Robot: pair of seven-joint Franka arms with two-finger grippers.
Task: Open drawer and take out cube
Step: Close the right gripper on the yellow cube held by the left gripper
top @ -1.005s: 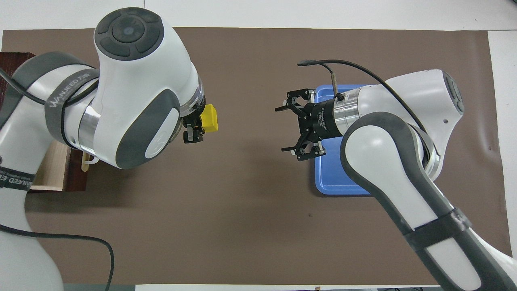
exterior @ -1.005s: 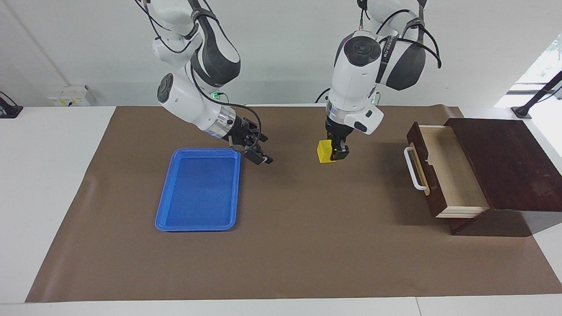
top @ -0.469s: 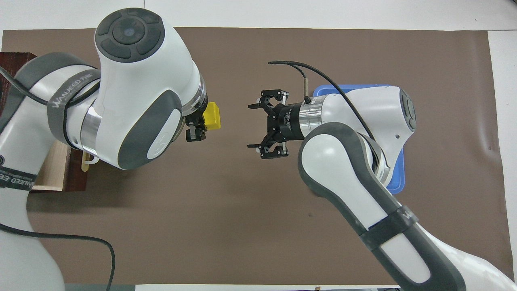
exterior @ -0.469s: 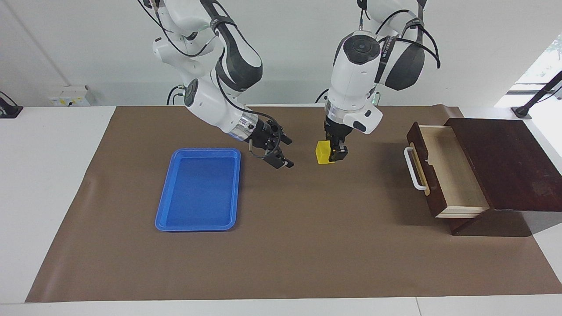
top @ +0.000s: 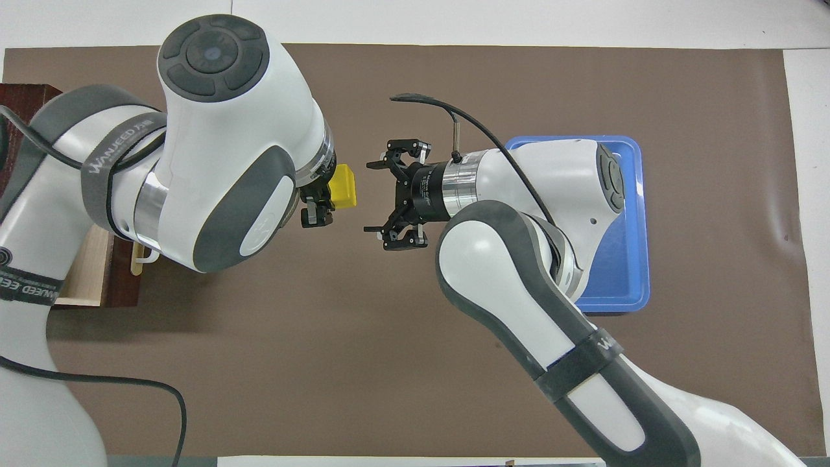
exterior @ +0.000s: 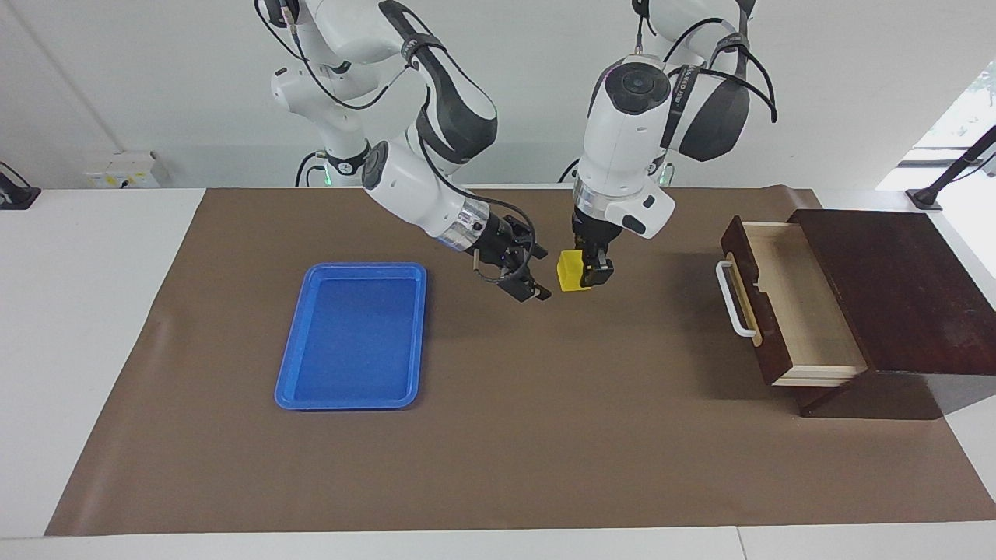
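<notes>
The small yellow cube (exterior: 570, 272) (top: 343, 194) hangs over the middle of the brown mat, and my left gripper (exterior: 585, 274) (top: 322, 205) is shut on it from above. My right gripper (exterior: 540, 274) (top: 371, 197) is open and level with the cube. It points at the cube from the tray's side, with a small gap between them. The dark brown drawer (exterior: 801, 303) (top: 84, 275) stands pulled out of its box (exterior: 895, 288) at the left arm's end of the table. Its pale wood inside is bare and its white handle (exterior: 734, 299) faces the middle of the table.
A flat blue tray (exterior: 354, 334) (top: 626, 259) lies on the mat toward the right arm's end, with nothing in it. The brown mat (exterior: 545, 435) covers most of the white table.
My right gripper has swung from the tray's corner across the mat to just beside the cube, staying open. The left gripper with the cube has edged slightly toward it.
</notes>
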